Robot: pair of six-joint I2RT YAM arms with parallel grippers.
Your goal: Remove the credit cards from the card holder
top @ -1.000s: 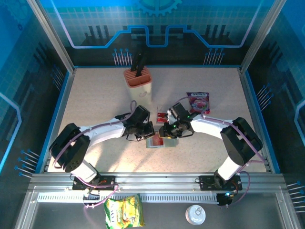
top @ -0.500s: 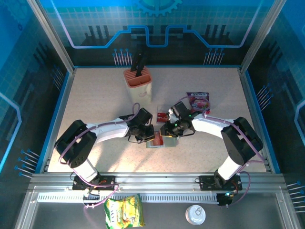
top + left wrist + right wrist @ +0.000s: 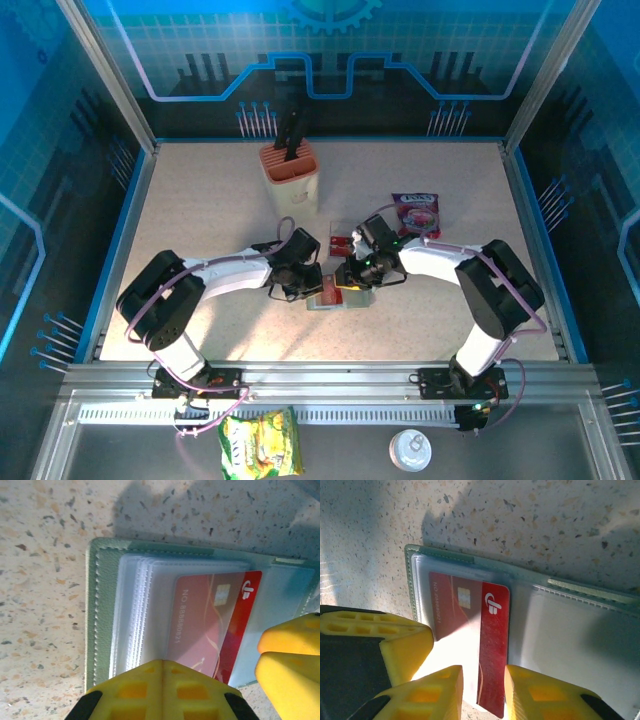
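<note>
The card holder (image 3: 322, 300) lies open on the table, its green stitched edge (image 3: 102, 605) and clear sleeves showing. One red credit card (image 3: 210, 615) sticks partway out of a sleeve. My left gripper (image 3: 162, 667) is shut, its tips pressing down on the sleeves beside that card. My right gripper (image 3: 484, 690) stands a little open, and the exposed strip of the red card (image 3: 492, 645) lies flat between its fingers with a gap on the left side. In the top view the two grippers meet over the holder, left (image 3: 308, 285) and right (image 3: 352, 283). Two more red cards (image 3: 343, 243) lie just behind them.
A purple snack packet (image 3: 415, 212) lies at the back right. A salmon block with dark handles (image 3: 290, 170) stands at the back. Off the table in front are a yellow-green packet (image 3: 260, 445) and a white lid (image 3: 410, 450).
The left arm's elbow has swung slightly inward and the right arm's elbow has shifted a little. Both grippers stay at the holder, unchanged.
</note>
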